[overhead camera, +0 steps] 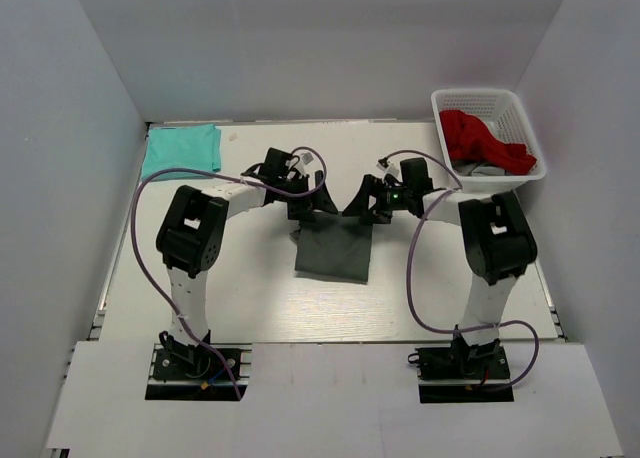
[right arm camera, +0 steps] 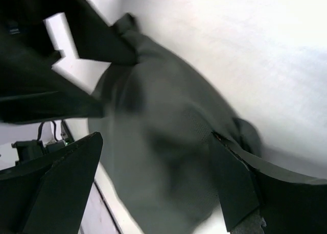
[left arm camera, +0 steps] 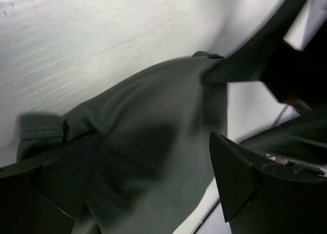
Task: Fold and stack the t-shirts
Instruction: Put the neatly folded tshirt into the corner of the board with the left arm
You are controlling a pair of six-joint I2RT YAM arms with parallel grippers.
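The dark charcoal-grey t-shirt [overhead camera: 335,250] lies folded into a rough rectangle in the middle of the table. My left gripper [overhead camera: 308,206] hovers at its far left corner and my right gripper [overhead camera: 362,203] at its far right corner. In the left wrist view the grey t-shirt [left arm camera: 153,121] lies below the left gripper [left arm camera: 148,180], whose fingers stand wide apart, gripping nothing. In the right wrist view the same t-shirt [right arm camera: 163,137] lies under the right gripper [right arm camera: 153,180], also open. The teal t-shirt [overhead camera: 181,149] lies folded flat at the back left.
A white lattice basket [overhead camera: 523,118] stands at the back right with a red garment [overhead camera: 485,144] in it. White walls close in the table on the left, back and right. Purple cables loop beside both arms.
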